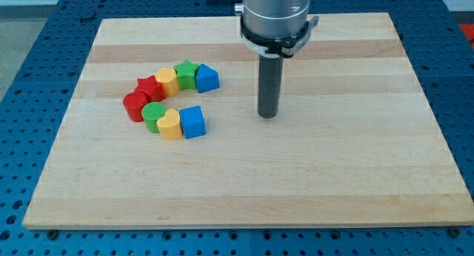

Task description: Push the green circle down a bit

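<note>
The green circle (153,115) lies on the wooden board (244,174) at the view's left, between a red circle (135,105) and a yellow heart (169,125). A blue square (192,122) sits right of the heart. Above them are a red star (149,87), a yellow block (167,81), a green star (187,74) and a blue triangle-topped block (207,78), forming an arc. My tip (267,115) rests on the board to the right of the whole cluster, apart from every block, roughly level with the green circle.
The arm's grey cylindrical body (275,15) hangs over the board's top edge. A blue perforated table (29,100) surrounds the board.
</note>
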Tool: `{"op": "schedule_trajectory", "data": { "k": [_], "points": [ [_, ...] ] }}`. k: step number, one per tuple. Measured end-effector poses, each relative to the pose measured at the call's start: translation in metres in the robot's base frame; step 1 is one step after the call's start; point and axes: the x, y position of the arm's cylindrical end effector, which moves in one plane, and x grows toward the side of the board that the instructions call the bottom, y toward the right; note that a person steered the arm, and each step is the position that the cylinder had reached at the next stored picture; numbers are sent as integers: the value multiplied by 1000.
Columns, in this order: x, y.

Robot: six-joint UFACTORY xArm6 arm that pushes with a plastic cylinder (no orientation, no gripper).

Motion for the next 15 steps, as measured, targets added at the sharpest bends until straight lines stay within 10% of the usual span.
{"op": "schedule_trajectory", "data": {
  "k": [15],
  "points": [
    [-14, -165]
  ]
}}
